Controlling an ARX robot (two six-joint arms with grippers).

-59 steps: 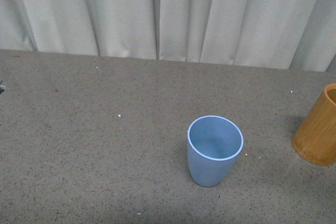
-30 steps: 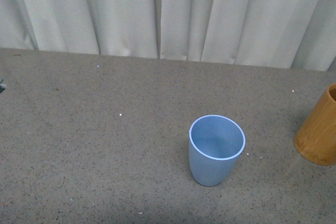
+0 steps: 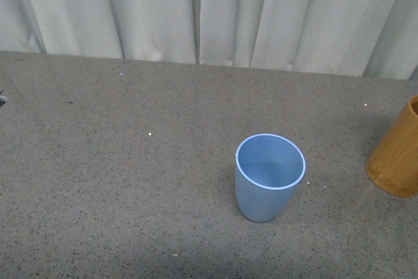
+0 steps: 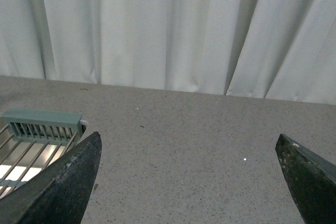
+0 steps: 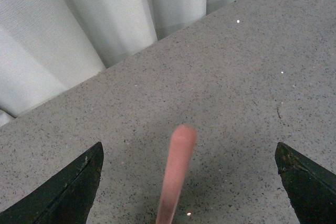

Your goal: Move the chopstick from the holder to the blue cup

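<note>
The blue cup point(image 3: 269, 178) stands upright and empty on the grey speckled table, right of centre in the front view. The orange-brown holder point(image 3: 396, 155) is cut by the right edge there. A blurred salmon-pink chopstick point(image 5: 176, 174) pokes up between the wide-apart fingers of my right gripper point(image 5: 189, 153), touching neither finger. My right gripper is open. My left gripper point(image 4: 189, 145) is open too, with only bare table between its dark fingertips point(image 4: 63, 184). Neither arm shows in the front view.
A pale green wire rack point(image 4: 37, 137) lies beside the left gripper. White pleated curtains point(image 3: 209, 11) close off the table's far edge. A few white specks dot the tabletop point(image 3: 130, 181).
The front view has shifted: the blue cup and holder sit slightly higher in frame than a second ago. The cup and holder themselves stay put.
</note>
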